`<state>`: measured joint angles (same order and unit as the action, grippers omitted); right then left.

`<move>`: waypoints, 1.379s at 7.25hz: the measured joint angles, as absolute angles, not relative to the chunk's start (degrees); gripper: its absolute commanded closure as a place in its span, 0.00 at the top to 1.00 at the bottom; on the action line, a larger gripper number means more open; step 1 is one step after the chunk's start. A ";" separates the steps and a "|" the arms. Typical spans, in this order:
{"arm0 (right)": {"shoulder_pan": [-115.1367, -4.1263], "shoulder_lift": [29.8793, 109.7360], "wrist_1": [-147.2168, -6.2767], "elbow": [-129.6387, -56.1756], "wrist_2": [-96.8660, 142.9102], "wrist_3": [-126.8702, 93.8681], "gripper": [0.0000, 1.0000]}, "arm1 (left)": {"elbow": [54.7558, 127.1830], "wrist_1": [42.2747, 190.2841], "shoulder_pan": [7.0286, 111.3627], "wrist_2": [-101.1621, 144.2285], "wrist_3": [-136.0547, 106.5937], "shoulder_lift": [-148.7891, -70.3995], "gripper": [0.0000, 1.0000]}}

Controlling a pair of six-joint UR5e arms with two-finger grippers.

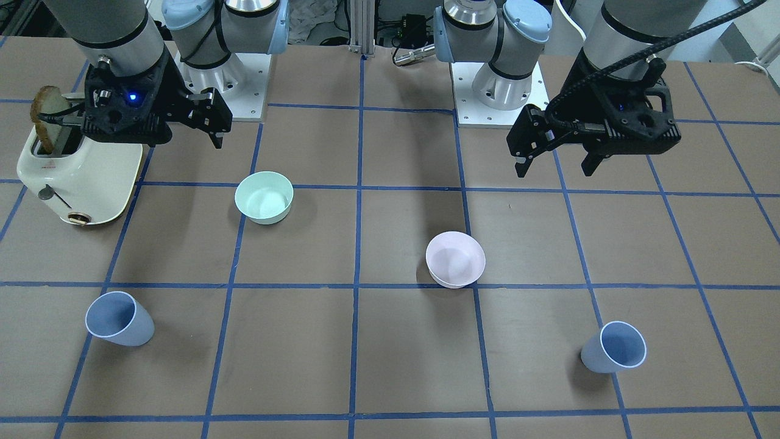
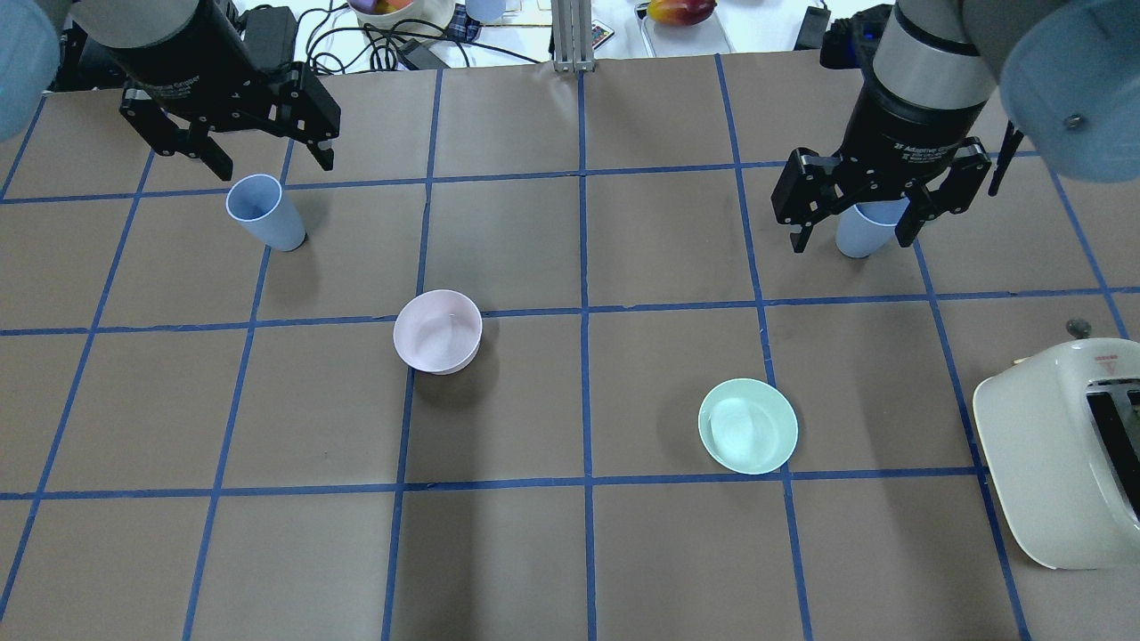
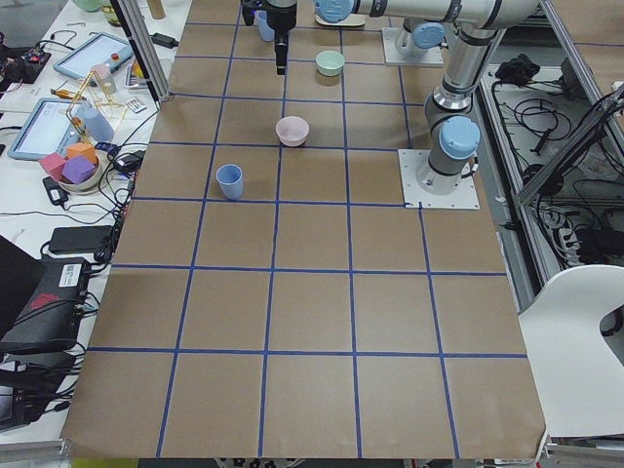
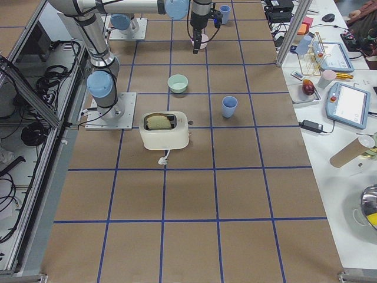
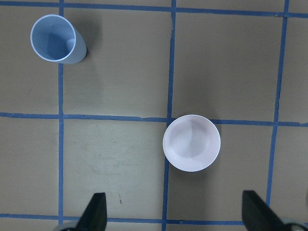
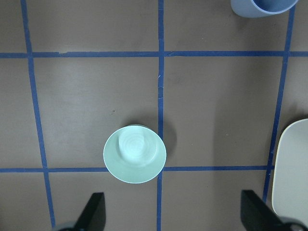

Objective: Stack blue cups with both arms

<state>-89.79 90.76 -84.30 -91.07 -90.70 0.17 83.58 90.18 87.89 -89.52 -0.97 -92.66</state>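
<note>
I see a tapered pale-blue plastic cup [image 1: 614,347] upright, its twin cup [image 1: 119,319] too, thin light rims, left claw [image 2: 272,165] wide, right claw [image 2: 852,242] wide

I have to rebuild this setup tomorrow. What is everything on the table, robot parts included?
left blue cup: one, pale blue, upright, on the robot's left, far from its bases
right blue cup: one, pale blue, upright, on the robot's right, far from its bases
pink bowl: one, pale pink, left half
mint bowl: one, mint green, right half
toaster: one, cream, right side
bread slice: one, brown, in the toaster
table: one, brown, blue tape grid
left tool: one, black, open, empty, raised
right tool: one, black, open, empty, raised
</note>
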 measured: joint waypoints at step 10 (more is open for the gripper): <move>-88.90 90.12 -84.83 -90.42 -90.65 -0.35 1.00 | 81.40 71.17 78.49 -90.02 22.81 -112.84 1.00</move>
<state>-88.90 90.12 -84.83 -90.42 -90.65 -0.35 81.40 71.17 78.49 -90.02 22.81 -112.84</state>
